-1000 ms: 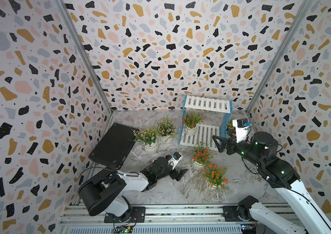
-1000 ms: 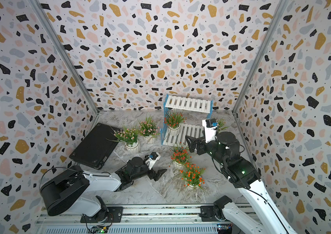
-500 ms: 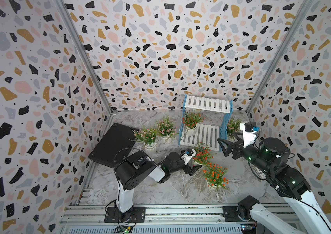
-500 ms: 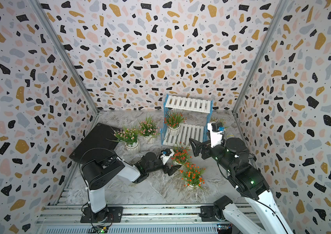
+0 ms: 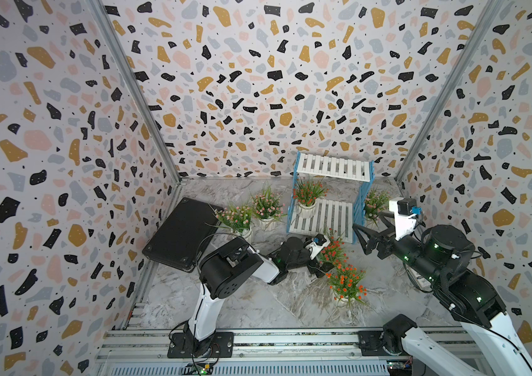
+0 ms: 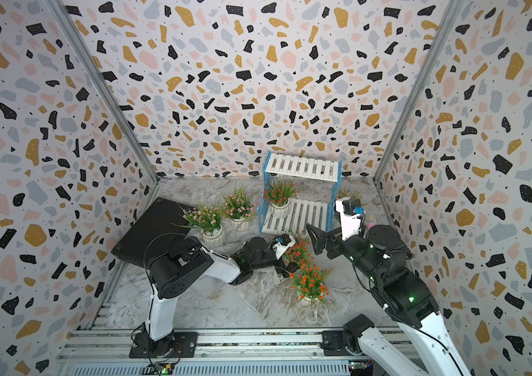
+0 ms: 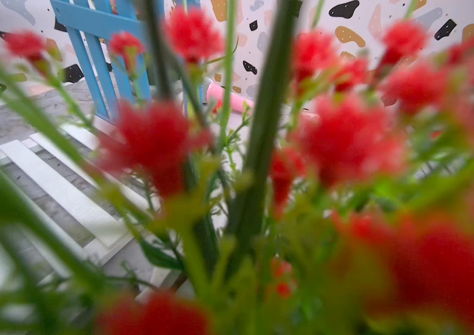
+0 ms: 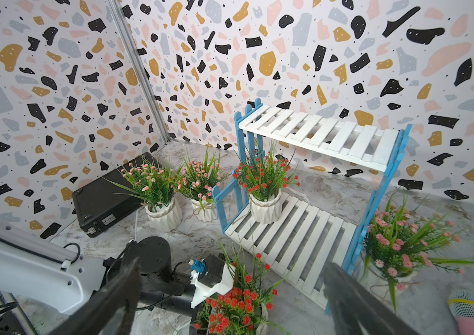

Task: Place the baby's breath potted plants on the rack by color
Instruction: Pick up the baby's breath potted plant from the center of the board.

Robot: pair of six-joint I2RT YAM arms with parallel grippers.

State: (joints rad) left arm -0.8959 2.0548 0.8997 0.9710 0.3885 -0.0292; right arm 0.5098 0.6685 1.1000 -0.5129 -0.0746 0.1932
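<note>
l gripper point(image 5: 325, 262) wide open, nose in the red plant point(image 5: 334, 252) standing upright just near of the rack point(image 5: 333, 216) lower shelf; pot lies rightward of its fingers. r gripper point(image 5: 360, 239) open too, empty, further off.

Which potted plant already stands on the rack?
The orange-red-flowered plant on the rack's lower shelf, the only pot on white slats; the other five stand on the marble tabletop.
</note>
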